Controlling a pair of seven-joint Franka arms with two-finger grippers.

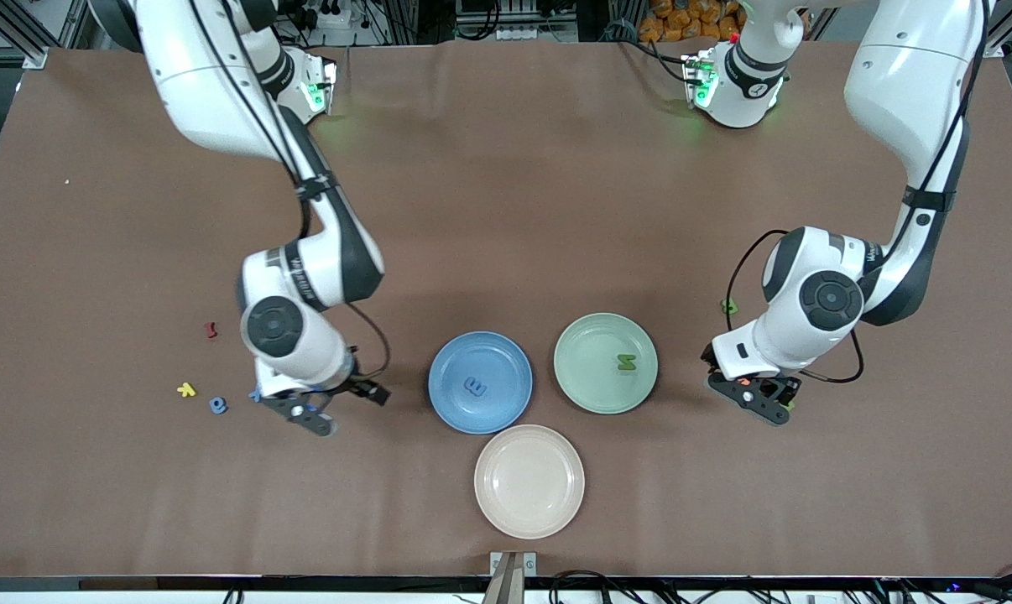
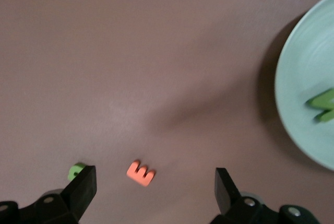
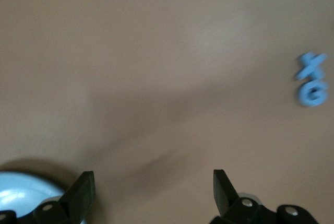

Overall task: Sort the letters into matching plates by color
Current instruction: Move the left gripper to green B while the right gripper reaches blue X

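Note:
The blue plate (image 1: 451,394) holds one blue letter (image 1: 476,387); the mint green plate (image 1: 586,386) beside it holds one green letter (image 1: 626,362). My right gripper (image 1: 300,413) hangs open and empty over bare table between the blue plate (image 3: 15,190) and two loose blue letters (image 3: 312,80). One blue letter (image 1: 218,405) lies toward the right arm's end. My left gripper (image 2: 155,192) is open and empty over an orange letter (image 2: 141,173), beside the green plate (image 2: 302,98). A green letter (image 2: 76,171) peeks out beside one finger (image 2: 83,190). Another green letter (image 1: 729,306) lies close to the left arm.
A cream plate (image 1: 529,520) sits nearer the front camera than the other two plates. A yellow letter (image 1: 186,389) and a dark red letter (image 1: 211,330) lie toward the right arm's end of the brown table.

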